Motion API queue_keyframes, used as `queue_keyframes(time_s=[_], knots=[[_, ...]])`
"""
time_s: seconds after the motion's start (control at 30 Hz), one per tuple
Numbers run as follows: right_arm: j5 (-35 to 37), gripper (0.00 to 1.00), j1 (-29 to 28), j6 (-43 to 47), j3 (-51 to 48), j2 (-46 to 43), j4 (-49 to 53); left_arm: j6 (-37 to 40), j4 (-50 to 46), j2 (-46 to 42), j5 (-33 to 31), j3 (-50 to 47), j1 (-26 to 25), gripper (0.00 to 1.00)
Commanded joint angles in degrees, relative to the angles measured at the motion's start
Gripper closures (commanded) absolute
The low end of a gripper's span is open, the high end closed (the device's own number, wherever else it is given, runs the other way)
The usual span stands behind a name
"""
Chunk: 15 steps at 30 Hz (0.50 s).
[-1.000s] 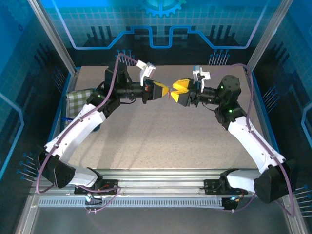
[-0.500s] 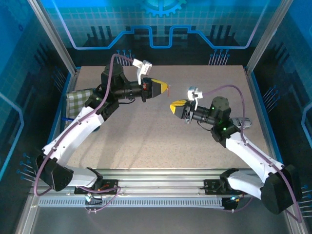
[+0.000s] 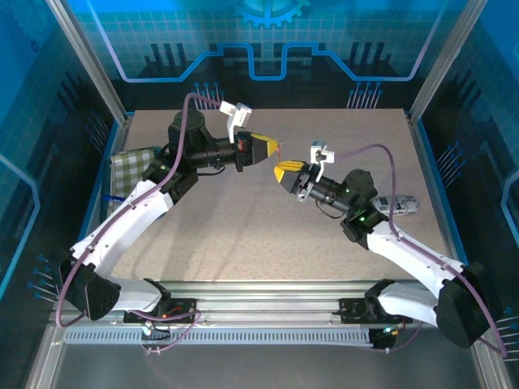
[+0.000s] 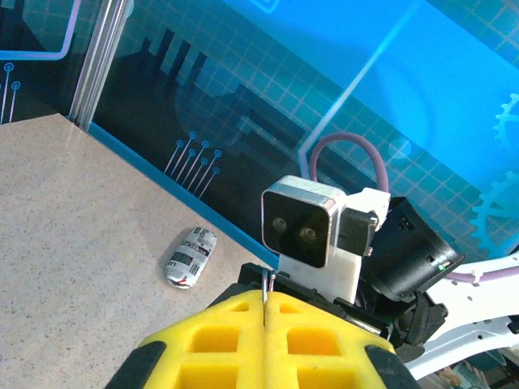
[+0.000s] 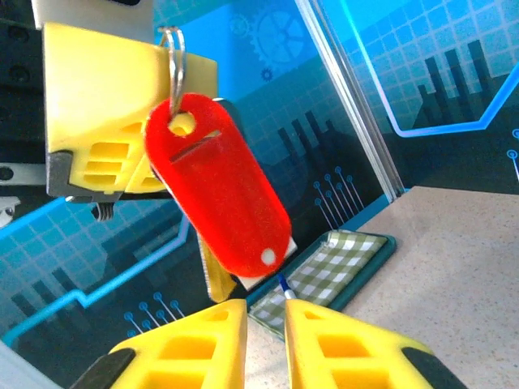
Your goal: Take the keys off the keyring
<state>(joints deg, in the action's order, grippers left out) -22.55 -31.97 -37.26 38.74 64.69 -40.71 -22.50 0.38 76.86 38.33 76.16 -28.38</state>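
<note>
Gripping the keyring [image 5: 173, 61] in your left pincer [image 3: 278, 147], red tag [image 5: 217, 186] hanging below, perhaps a key [image 5: 212, 277] behind it, right pincer [image 5: 265, 320] just beneath, slightly parted, empty

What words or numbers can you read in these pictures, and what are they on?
Small white crumpled packet with black print, lying on the speckled table: print too blurred to read.
Red oval plastic tag on the metal keyring: no writing visible.
Blue backdrop wall: drawings of a gear and lines, no words.
So nothing here can be read.
</note>
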Motion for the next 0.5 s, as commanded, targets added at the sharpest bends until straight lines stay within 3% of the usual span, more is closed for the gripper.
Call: queue_keyframes(time_s=[0.0,0.2,0.47], knots=[[4.35,0.8,-0.81,-3.39,-1.52,0.07,-7.32,-0.53,2.59,-1.8,-0.44,-0.63,-0.48,1.0],[9.31,0.78,-0.9,-5.81,-2.85,-0.97,-9.77,-1.57,4.22,-2.15,-0.51,-1.84,-0.57,1.0],[8.8,0.75,-1.06,-7.84,-2.45,0.1,-11.6,-2.37,5.93,-2.48,-1.27,-3.04,-0.97,1.0]])
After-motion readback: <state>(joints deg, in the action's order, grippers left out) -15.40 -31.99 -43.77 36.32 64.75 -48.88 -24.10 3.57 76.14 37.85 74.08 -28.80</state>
